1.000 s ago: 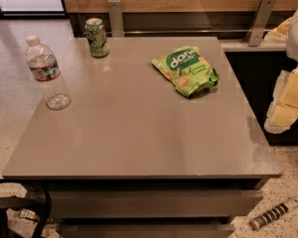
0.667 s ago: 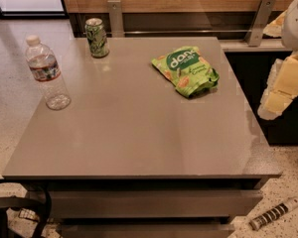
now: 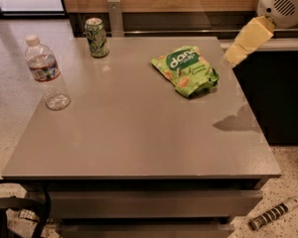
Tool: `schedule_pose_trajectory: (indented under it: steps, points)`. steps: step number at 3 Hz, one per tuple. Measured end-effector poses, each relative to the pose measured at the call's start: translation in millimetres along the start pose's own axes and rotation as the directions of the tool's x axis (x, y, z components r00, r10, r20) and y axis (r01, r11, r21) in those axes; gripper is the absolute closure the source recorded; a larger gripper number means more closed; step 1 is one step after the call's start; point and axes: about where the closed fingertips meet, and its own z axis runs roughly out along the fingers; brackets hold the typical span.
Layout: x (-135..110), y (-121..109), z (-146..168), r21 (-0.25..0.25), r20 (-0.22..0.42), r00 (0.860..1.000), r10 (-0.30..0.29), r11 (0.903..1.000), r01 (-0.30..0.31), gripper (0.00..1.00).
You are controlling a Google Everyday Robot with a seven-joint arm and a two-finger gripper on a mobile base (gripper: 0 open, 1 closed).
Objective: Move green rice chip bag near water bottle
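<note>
— Where are we in the job?

— At the very start, by our reckoning. The green rice chip bag lies flat on the grey table, right of centre in the upper half of the frame, with nothing touching it. The water bottle stands upright at the left edge of the table, well apart from the bag.

— And the gripper?

— The gripper hangs in the upper right corner of the frame, above the table's right edge and just beside the bag's right end, not in contact with it. We see it as one pale yellow slab slanting down and to the left, so we cannot tell whether it is apart or together.

— So the step in hand is the reach?

— We judge so: the approach to the bag, with no grasp made yet.

— What does the next move call for?

— We need to bring the gripper left and down over the bag and take hold of the crinkly pouch. Then we carry it across the bare middle of the table toward the lower left.

— Anything to mind?

— The green drink can at the upper left stands near the bottle. We should set the bag down beside the bottle without knocking either over.
</note>
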Motion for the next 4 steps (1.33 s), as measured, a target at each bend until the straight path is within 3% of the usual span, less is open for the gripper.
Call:
schedule_pose_trajectory:
  steps: [1,2,3,4]
  points:
    - [-35,-24,32,-0.016,0.071,0.984,0.166,0.9862,-0.165,0.00]
    - [-61,-36,77,-0.052,0.080,0.954,0.289,0.9570,-0.285,0.00]
    - [-64,-37,108,-0.045,0.022,0.936,0.352,0.9354,-0.351,0.00]
    - [-47,-32,133,-0.025,-0.054,0.917,0.395,0.9175,-0.397,0.00]
